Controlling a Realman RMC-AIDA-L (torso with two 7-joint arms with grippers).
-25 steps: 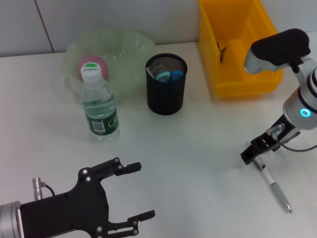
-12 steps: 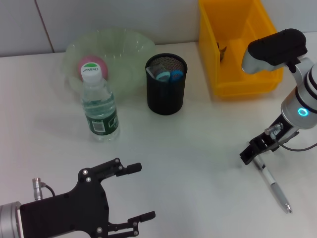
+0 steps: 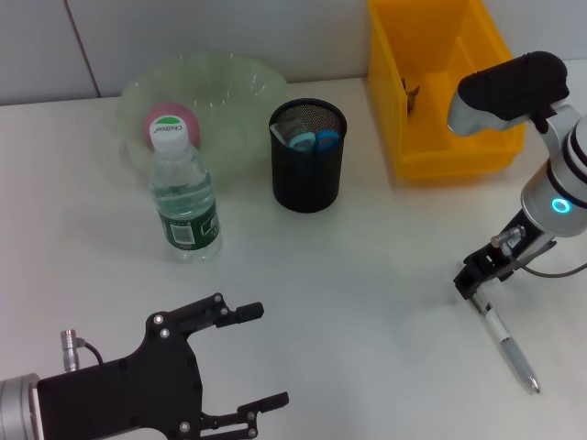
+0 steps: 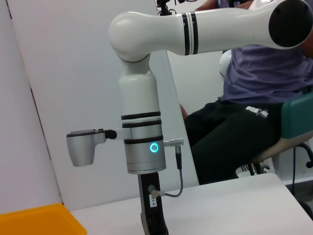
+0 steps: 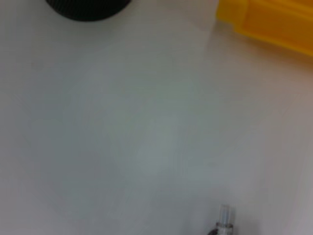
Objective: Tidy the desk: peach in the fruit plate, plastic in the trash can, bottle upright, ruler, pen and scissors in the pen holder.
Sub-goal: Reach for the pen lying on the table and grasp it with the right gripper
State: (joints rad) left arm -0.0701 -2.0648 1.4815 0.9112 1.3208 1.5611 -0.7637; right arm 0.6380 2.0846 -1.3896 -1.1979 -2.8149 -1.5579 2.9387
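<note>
Right gripper (image 3: 474,286) low over the desk (image 3: 367,266) on the right side, at the upper end of the pen (image 3: 507,344); finger state not discernible from any view
Pen flat on the desk, lying diagonally, upper end under or against the right gripper, tip pointing toward the near right corner; contact versus small gap not resolvable
Pen end (image 5: 224,218) visible at the edge of the right wrist view, bare desk above it, with part of the pen holder (image 5: 88,7) and the yellow bin (image 5: 274,24) at the far edge
Left gripper (image 3: 252,357) parked at the near left of the desk, fingers spread apart, nothing between them
Left wrist view: right arm (image 4: 142,132) standing upright over the desk, blue ring light lit, corner of the yellow bin (image 4: 34,223) in frame, a seated person (image 4: 244,112) behind the desk

Bottle (image 3: 183,197) upright, green label, white cap, standing just in front of the fruit plate (image 3: 238,87)
Peach (image 3: 170,119) inside the fruit plate, partly hidden behind the bottle cap
Black mesh pen holder (image 3: 308,156) right of the plate, near centre; blue scissor handles (image 3: 316,140) showing inside, along with another item not identifiable
Yellow bin (image 3: 440,82) at the far right, a small dark object inside, unclear what
</note>
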